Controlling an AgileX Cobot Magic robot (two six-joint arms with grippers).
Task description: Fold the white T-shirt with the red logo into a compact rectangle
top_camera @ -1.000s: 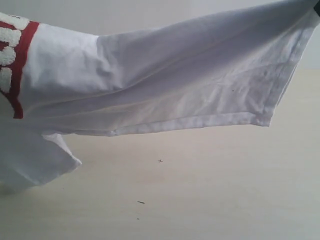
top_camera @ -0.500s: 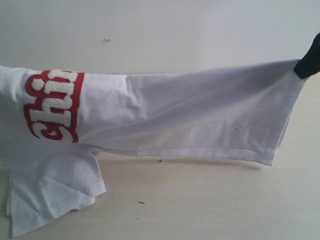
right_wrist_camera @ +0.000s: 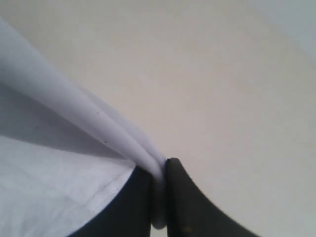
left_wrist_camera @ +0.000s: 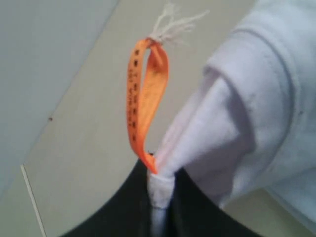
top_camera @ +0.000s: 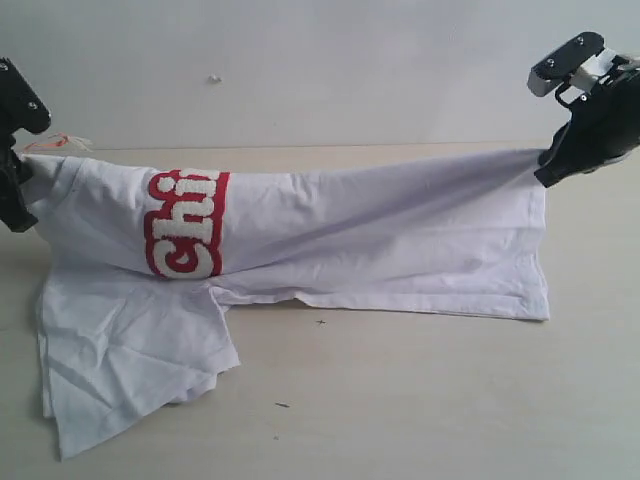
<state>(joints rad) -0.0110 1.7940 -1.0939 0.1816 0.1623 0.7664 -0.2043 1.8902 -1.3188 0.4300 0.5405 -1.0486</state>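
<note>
The white T-shirt (top_camera: pixel 380 240) hangs stretched between my two grippers, folded lengthwise, its lower edge resting on the table. The red logo (top_camera: pixel 185 222) wraps over the fold left of the middle. A sleeve (top_camera: pixel 130 360) lies crumpled on the table at the lower left. My left gripper (top_camera: pixel 20 165) is shut on the collar end of the white T-shirt (left_wrist_camera: pixel 237 123), beside the orange neck tag (left_wrist_camera: pixel 145 103). My right gripper (top_camera: pixel 552 165) is shut on the hem end of the white T-shirt (right_wrist_camera: pixel 64 113), with the cloth pinched between its black fingers (right_wrist_camera: pixel 185 197).
The pale wooden table (top_camera: pixel 420 400) runs under the shirt, with bare surface in front of it. A plain wall (top_camera: pixel 300 70) rises behind. Small dark specks (top_camera: pixel 282 405) lie on the table near the front.
Both grippers have carried the shirt down and away from the camera. It filled the upper view a second ago; now its lower edge and sleeve rest on the table.
</note>
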